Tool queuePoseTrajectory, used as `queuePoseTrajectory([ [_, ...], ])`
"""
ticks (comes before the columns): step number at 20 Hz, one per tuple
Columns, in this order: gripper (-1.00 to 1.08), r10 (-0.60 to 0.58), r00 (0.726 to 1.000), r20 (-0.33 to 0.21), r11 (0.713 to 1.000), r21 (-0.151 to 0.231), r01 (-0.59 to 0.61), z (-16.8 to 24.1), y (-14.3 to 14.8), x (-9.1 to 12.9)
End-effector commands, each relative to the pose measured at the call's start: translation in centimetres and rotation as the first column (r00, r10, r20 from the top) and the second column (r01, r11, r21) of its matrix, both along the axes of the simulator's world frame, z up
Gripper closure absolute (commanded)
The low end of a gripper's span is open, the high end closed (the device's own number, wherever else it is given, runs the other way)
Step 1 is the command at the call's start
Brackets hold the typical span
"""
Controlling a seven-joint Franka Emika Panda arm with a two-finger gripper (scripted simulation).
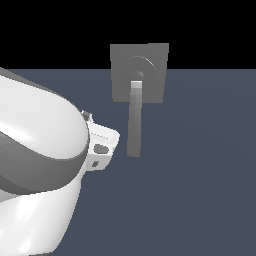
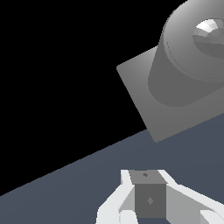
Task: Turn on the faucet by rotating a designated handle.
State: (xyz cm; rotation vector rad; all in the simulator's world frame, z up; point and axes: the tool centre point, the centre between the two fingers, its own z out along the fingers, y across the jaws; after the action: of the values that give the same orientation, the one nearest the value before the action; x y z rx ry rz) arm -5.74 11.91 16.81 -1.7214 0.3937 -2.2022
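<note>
From the exterior view, the handle point(image 1: 134, 120) hangs straight down from the faucet point(image 1: 139, 73), well to that view's right of the mostly hidden gripper point(image 1: 103, 148). At the wrist view, the gripper point(image 2: 149, 202) sits apart from the faucet point(image 2: 144, 92); its opening cannot be told.

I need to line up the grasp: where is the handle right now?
In the exterior view the handle hangs down from the middle of the faucet, just to the exterior view's right of the white robot arm.
</note>
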Motion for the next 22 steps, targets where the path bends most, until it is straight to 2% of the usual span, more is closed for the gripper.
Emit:
queuePoseTrajectory([
  [1, 1.08, -0.044, 0.996, -0.076, 0.993, -0.117, 0.035, -2.8, -2.2, -0.5],
  [5, 1.08, -0.103, 0.982, -0.158, 0.966, -0.251, 0.061, -5.9, -5.1, -1.4],
  [7, 1.08, -0.126, 0.974, -0.186, 0.952, -0.299, 0.066, -7.0, -6.1, -1.8],
  [10, 1.08, -0.151, 0.965, -0.214, 0.935, -0.348, 0.069, -8.1, -7.3, -2.3],
  [13, 1.08, -0.163, 0.96, -0.227, 0.927, -0.37, 0.07, -8.6, -7.8, -2.5],
  [18, 1.08, -0.163, 0.96, -0.227, 0.927, -0.369, 0.07, -8.6, -7.8, -2.5],
  [22, 1.08, -0.163, 0.96, -0.227, 0.927, -0.369, 0.07, -8.5, -9.3, -2.6],
])
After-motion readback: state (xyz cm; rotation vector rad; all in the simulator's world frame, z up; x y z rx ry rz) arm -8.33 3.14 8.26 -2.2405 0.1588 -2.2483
